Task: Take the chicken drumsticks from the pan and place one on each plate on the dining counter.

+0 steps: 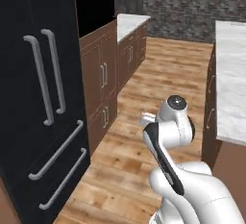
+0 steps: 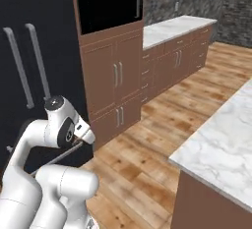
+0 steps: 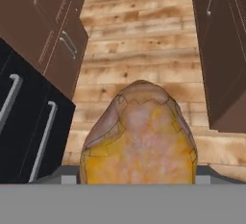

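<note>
**Drumstick carried in the end effector**

Drumstick (image 3: 139,139) sits right up against the hand camera – golden-orange, mottled pink, held in the end effector (image 3: 139,180), whose jaws are clamped on it and visible on either side of its base. Below it lies the wood floor (image 3: 139,40), between brown cabinets (image 3: 53,21) on the left and the dining worktop (image 2: 221,144) on the right – white marble over brown fronts. A black fridge (image 1: 38,98) stands near left.
</note>
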